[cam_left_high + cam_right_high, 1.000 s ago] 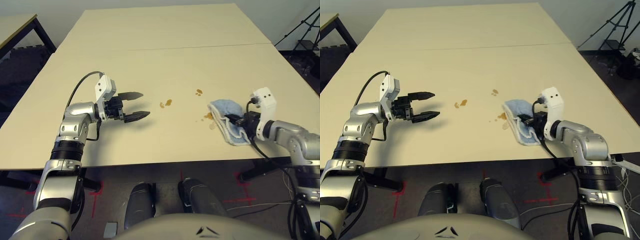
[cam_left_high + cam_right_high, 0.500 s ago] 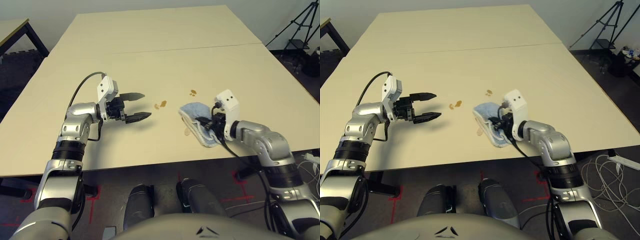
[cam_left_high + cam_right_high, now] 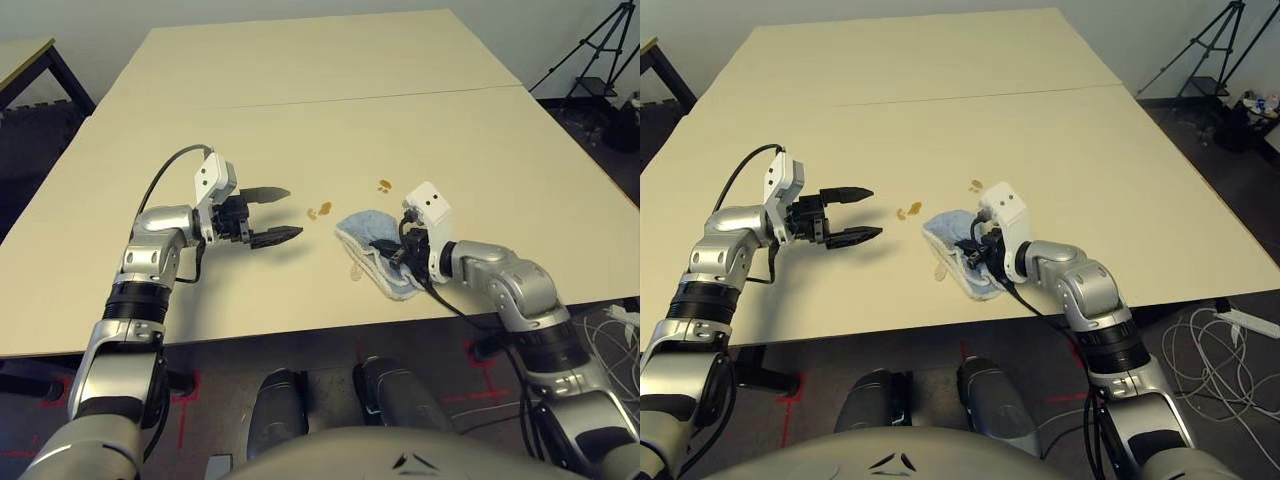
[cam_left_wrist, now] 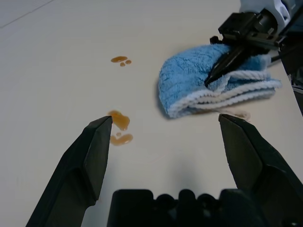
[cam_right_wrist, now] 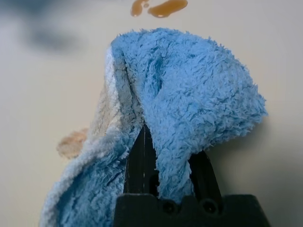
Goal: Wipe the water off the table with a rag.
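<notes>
right hand (image 3: pixel 392 252) clamped on the blue rag (image 3: pixel 372 234) at frame centre, on the bench (image 3: pixel 330 120); left hand (image 3: pixel 283 212) spread wide, empty, centre-left; water (image 3: pixel 318 211) between them.

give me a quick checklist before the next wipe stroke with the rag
1. Rag held: ok. The right gripper is shut on the rag.
2. Rag down on the table: ok, it lies flat on the surface.
3. Water left ahead: not ok. The two-blot spill and the small pair of drops lie apart from the rag, unwiped.
4. Smear at the rag's near edge: not ok, a faint stain shows.
5. Left gripper clear of the path: cannot tell; it hovers open, just beyond the two-blot spill.
</notes>
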Tool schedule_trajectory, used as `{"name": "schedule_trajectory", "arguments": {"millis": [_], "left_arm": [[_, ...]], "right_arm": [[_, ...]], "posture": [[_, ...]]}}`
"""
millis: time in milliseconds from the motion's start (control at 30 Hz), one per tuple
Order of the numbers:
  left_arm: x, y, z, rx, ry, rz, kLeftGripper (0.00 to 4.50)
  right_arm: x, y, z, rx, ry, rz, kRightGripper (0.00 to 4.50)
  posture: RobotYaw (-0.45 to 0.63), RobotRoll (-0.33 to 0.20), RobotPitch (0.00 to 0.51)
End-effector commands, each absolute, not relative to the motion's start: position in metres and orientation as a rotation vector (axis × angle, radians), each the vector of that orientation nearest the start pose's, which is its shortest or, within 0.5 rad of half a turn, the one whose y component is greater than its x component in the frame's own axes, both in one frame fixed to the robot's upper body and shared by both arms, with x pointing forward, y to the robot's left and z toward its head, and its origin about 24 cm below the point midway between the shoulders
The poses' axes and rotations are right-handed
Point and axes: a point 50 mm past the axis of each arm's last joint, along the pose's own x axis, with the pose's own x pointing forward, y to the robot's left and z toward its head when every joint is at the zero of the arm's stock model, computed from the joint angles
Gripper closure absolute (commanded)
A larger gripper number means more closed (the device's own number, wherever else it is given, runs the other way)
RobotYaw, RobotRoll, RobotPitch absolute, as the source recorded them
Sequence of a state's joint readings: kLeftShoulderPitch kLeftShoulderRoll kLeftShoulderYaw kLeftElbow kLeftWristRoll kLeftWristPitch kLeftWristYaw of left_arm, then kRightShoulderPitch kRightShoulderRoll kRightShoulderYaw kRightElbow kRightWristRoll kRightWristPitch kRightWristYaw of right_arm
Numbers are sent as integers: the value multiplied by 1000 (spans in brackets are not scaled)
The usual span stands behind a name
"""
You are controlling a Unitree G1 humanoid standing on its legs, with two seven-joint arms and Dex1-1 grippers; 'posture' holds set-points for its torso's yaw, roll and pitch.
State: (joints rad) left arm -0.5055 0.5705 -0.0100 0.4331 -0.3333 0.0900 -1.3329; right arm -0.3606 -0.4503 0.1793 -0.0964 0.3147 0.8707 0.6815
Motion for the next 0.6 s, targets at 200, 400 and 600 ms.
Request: {"name": "schedule_trajectory", "arguments": {"millis": [200,400,600], "left_arm": [[308,212,114,203,133,-1235,0],[308,214,114,204,136,-1234,0],[309,218,116,212,143,-1227,0]], "right_arm": [[293,-219,94,-165,631,631,4426],[305,-266,119,-148,564,468,4426],[322,-282,135,-58,425,362,4426]], "posture": [[-249,0,74],[-249,0,71],[-246,0,70]]}}
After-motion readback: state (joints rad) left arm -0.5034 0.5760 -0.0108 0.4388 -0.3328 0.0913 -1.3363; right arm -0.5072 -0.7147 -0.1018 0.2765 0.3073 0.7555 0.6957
